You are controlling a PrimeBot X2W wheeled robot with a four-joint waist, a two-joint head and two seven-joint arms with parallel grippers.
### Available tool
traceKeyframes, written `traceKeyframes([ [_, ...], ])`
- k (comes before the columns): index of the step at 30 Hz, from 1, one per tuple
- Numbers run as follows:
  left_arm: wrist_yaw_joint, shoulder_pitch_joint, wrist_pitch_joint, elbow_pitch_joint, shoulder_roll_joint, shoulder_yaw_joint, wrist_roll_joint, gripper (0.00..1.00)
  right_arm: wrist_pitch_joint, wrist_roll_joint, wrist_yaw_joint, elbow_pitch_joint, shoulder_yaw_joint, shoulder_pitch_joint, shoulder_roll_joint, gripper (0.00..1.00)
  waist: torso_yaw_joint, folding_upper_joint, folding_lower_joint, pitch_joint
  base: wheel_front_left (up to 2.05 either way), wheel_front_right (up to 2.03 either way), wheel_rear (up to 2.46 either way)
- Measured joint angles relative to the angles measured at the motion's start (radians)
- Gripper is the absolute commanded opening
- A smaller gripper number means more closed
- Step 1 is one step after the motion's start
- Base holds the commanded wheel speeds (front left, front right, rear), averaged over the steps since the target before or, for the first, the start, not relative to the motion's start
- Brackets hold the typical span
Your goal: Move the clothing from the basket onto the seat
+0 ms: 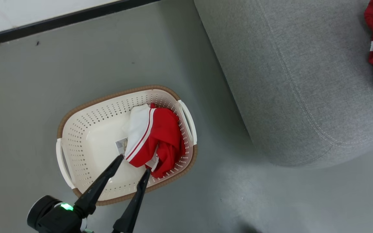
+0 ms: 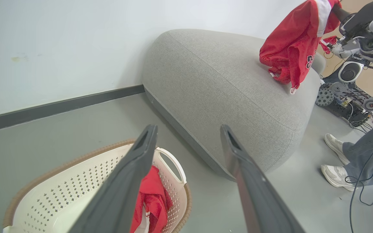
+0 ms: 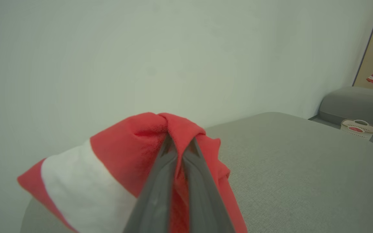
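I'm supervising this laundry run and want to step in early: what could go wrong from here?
1. The right tool grips the red garment by a small bunched fold above the sofa; it may slip free early.
2. The open left tool hovers over the basket, lined up near the second garment edge and the paper label; it may pinch only a hem, or the label.

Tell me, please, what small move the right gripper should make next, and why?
Probably open the right gripper: it is shut on a red garment that hangs over the grey seat, its lower edge seemingly touching it, so release should land it there.
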Motion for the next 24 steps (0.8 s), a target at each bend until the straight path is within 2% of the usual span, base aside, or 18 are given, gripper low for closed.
traceKeyframes([
  [5, 0.013, 0.011, 0.011, -0.031, 0.032, 0.033, 0.000, 1.00, 0.000, 0.003, -0.003, 0.031, -0.001, 0.000, 0.059, 0.00, 0.003, 0.0000, 0.0001, 0.058, 0.00, 0.00, 0.00],
  [12, 0.017, 0.008, 0.018, -0.039, 0.043, 0.055, 0.000, 1.00, 0.000, 0.004, 0.001, 0.094, 0.004, 0.001, 0.128, 0.00, -0.014, 0.0001, 0.0002, 0.114, 0.00, 0.00, 0.00],
  [21, 0.025, -0.001, 0.033, -0.035, 0.040, 0.047, 0.000, 1.00, 0.000, -0.016, 0.012, 0.163, -0.015, 0.001, 0.116, 0.00, -0.041, -0.0001, -0.0002, 0.103, 0.00, 0.00, 0.00],
  [23, 0.025, -0.006, 0.034, -0.033, 0.035, 0.043, -0.002, 1.00, 0.000, -0.025, 0.012, 0.166, -0.019, 0.003, 0.114, 0.16, -0.042, -0.0001, -0.0002, 0.097, 0.00, 0.00, 0.00],
  [24, 0.025, -0.007, 0.034, -0.031, 0.032, 0.041, -0.002, 1.00, 0.000, -0.031, 0.012, 0.168, -0.021, 0.004, 0.112, 0.27, -0.043, -0.0001, -0.0001, 0.094, 0.00, 0.00, 0.00],
])
